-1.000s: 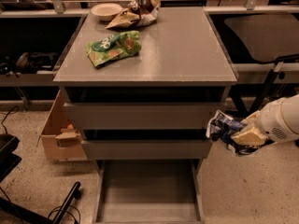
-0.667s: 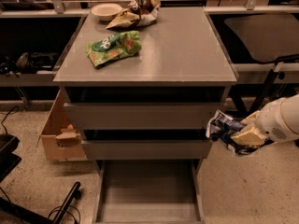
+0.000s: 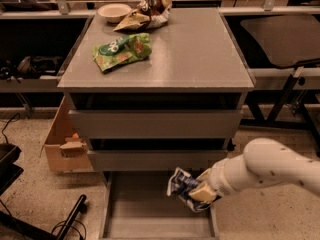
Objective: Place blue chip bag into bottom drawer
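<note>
At your far left, an open brown cardboard box (image 3: 61, 143) stands on the speckled pale floor (image 3: 35, 199), just beside the cabinet. A dark metal frame (image 3: 12, 171) sits in the bottom left corner.

The grey metal cabinet (image 3: 195, 59) fills the middle of the view, and three things lie towards the back left of its flat top. A crumpled green snack bag (image 3: 121, 50) lies nearest you. Behind it is a round pale bowl (image 3: 114, 12), with a brown-and-white snack bag (image 3: 145, 15) just to the bowl's right. The rest of the top is bare grey.

Below the top, the two upper grey drawers (image 3: 155, 125) have plain fronts and are pushed in. The bottom drawer (image 3: 142, 214), a shallow grey tray, is pulled out towards you.

The crinkled dark navy-blue chip bag (image 3: 181, 184) with white lettering hangs over the right part of that drawer, near its right wall. You cannot tell whether it touches the floor of the tray.

The gripper (image 3: 199, 193) is clenched on the blue chip bag, with a tan finger pad pressed against the foil. The thick white robot arm (image 3: 272, 170) reaches in from your right. Behind it, at upper right, is a dark tabletop (image 3: 285, 34) on a black frame.

A moment ago the gripper and bag were out past the cabinet's right edge, level with the middle drawer front. They have since come down and to the left, over the open tray. Nothing on the cabinet top has moved.
</note>
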Tool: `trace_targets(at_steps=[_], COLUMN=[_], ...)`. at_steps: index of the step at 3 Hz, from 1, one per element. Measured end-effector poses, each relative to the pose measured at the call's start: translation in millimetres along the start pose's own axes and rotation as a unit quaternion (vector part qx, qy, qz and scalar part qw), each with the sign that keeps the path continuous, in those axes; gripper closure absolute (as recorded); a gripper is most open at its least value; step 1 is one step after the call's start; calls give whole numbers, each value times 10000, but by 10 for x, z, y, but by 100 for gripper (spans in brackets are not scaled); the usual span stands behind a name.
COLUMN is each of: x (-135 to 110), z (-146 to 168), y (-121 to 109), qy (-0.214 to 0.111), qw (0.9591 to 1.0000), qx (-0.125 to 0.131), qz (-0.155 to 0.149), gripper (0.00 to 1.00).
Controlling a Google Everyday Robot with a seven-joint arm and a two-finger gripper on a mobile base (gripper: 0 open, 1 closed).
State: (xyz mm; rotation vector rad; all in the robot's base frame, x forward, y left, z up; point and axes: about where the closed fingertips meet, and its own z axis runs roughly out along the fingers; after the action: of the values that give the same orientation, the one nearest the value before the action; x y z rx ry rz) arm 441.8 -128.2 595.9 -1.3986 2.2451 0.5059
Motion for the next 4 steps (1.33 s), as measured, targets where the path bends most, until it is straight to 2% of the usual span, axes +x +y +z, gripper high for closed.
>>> trace_targets(at_steps=[1,2,3,4], x=[23,-92,-114,24], z=[862,1600,2271,2485], y=[197,327,433,592], qy=[-455,-876,-1077,-1045], qw=[9967,9847,9656,9586], qx=[-446,-886,-1323,-1545], qz=[502,1219,1961,2152], gripper=[100,100,100,100])
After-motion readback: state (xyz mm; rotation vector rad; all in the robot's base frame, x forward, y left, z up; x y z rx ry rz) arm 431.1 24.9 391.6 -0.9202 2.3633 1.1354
